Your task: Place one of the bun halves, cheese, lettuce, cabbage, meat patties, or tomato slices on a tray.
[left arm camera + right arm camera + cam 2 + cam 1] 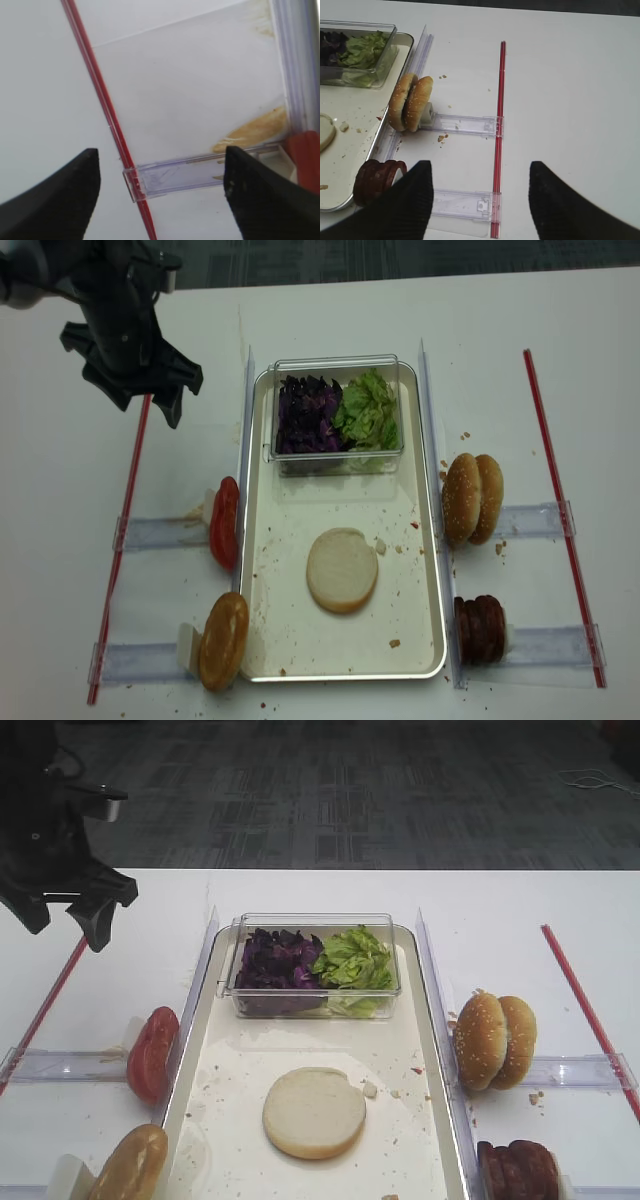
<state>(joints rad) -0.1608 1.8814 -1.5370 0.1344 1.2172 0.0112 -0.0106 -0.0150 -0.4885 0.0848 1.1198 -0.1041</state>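
The tray (432, 1050) has a silver rim and an off-white floor speckled with brown crumbs. On it, a bun half (314, 1112) shows a pale cream face. Behind that, the clear box (313, 924) holds dark purple cabbage (276, 960) and light green lettuce (352, 960). Left of the tray stand glossy red tomato slices (152, 1053); right, reddish-brown meat patties (518, 1168).

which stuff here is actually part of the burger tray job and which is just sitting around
Part of the job:
tray
bun half lying on the tray
lettuce
cabbage
tomato slices
meat patties
second plain bun half
left gripper, open
clear plastic box
sesame buns
clear holders

Just lying about:
red strips
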